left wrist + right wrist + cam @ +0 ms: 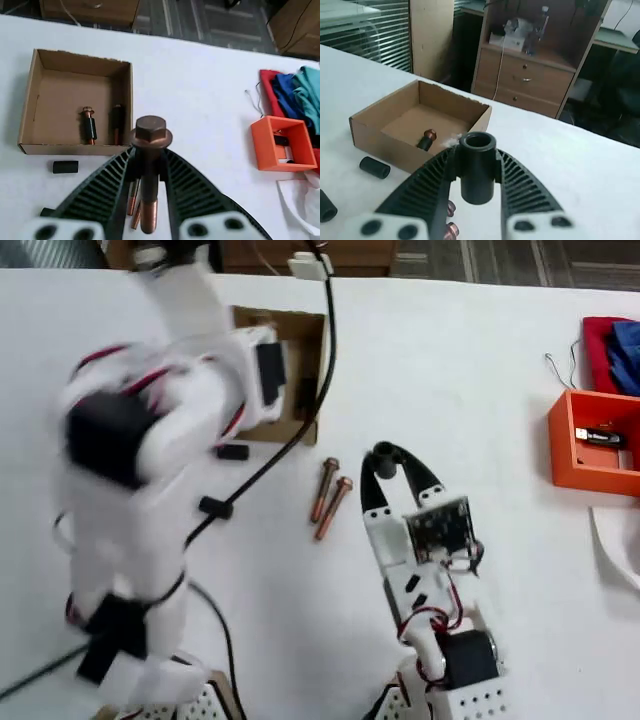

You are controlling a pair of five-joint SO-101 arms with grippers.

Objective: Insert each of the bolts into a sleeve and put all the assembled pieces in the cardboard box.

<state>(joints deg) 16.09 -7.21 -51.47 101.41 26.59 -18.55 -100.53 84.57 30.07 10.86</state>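
My left gripper (150,152) is shut on a copper bolt (150,175), held head-up above the table in front of the cardboard box (30,100). Two assembled pieces (89,126) lie in the box. The left arm (150,430) looms blurred beside the box (300,335). My right gripper (476,160) is shut on a black sleeve (477,175), held upright with its bore open on top; in the high view that gripper (385,455) sits right of two loose bolts (328,496). Loose sleeves (232,451) lie near the box.
An orange box (590,450) and red and blue cloth (290,90) sit at the right side. A black cable (290,440) runs across the table past the cardboard box. Another loose sleeve (375,167) lies in front of the box.
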